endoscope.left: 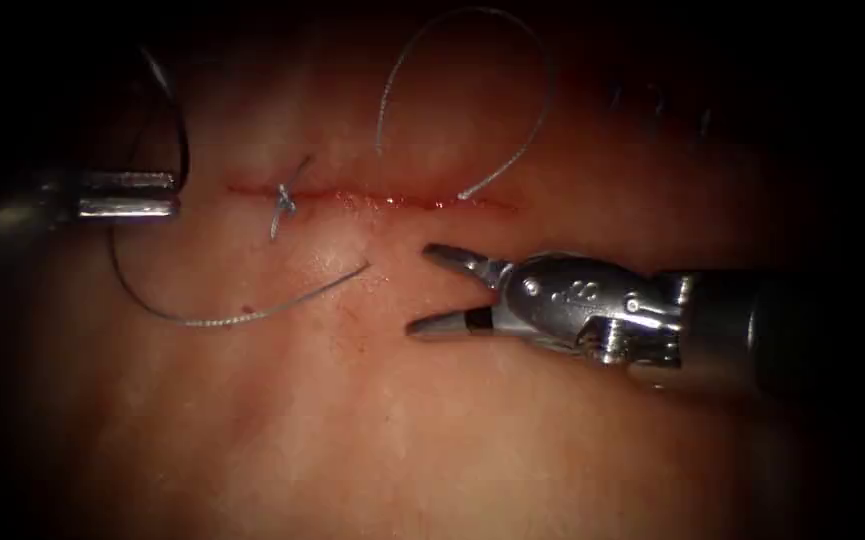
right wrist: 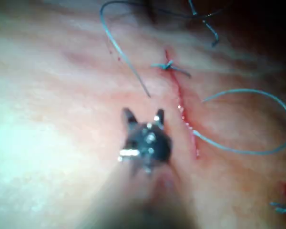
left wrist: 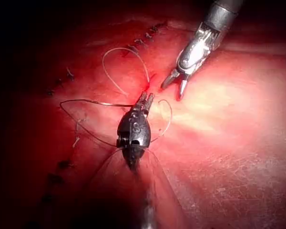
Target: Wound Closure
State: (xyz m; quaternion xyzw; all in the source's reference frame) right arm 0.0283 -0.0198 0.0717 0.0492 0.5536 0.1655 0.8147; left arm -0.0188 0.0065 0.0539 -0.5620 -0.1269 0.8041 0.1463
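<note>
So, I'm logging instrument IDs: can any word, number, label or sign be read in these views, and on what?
No text can be read.
Right arm's silver metal needle driver: small raised marks on its wrist body, too blurred to read; its jaws are open and hold nothing.
Left arm's silver metal needle driver: no legible marking; what it holds cannot be told.
Blue-grey thread, pink tissue: no writing; where the needle is cannot be told.
</note>
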